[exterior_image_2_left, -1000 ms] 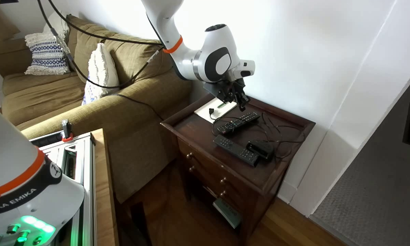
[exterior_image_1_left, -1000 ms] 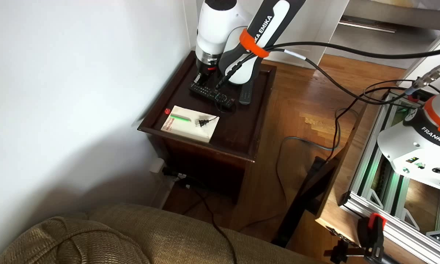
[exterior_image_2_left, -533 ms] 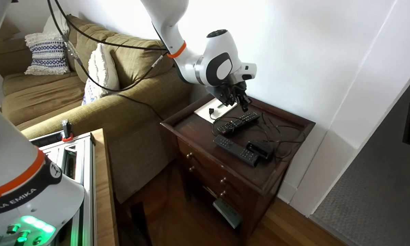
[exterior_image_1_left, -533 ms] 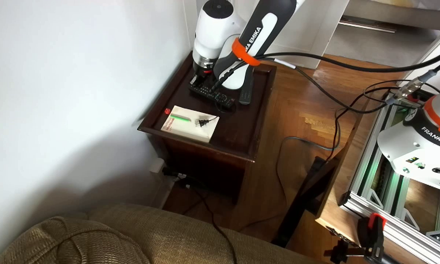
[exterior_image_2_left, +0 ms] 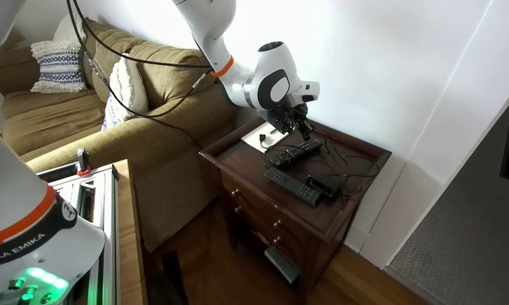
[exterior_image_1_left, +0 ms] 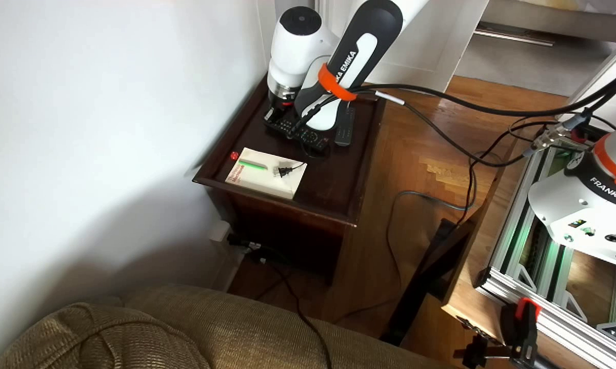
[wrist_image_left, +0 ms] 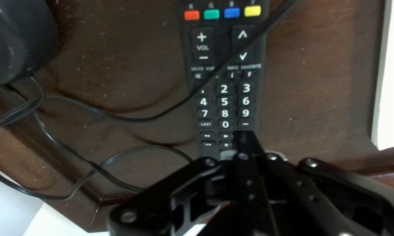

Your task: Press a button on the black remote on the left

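The black remote point(exterior_image_1_left: 308, 136) lies on the dark wooden side table point(exterior_image_1_left: 333, 189), on the left of two remotes in that exterior view. It also shows in the other exterior view point(exterior_image_2_left: 294, 152). In the wrist view the black remote point(wrist_image_left: 224, 98) runs upright, with white-marked keys and a row of coloured buttons at its top; a thin black cord crosses it. My gripper point(wrist_image_left: 246, 139) is shut with nothing between its fingers. Its tips hang over the remote's lower end, beside the play and pause keys, and hide part of it. Whether they touch the remote I cannot tell.
A second dark remote point(exterior_image_2_left: 292, 186) lies nearer the table's front, beside a black holder point(exterior_image_2_left: 324, 185). Loose cords point(wrist_image_left: 128, 118) lie around them. A white book point(exterior_image_1_left: 266, 185) with a green item and a plug point(exterior_image_1_left: 284, 171) lies close by. A white wall point(exterior_image_2_left: 364, 84) stands behind.
The arm has moved a little lower and shifted slightly along the remote toward its far end. The gripper tips are closer to the remote. The remotes and book have not moved.
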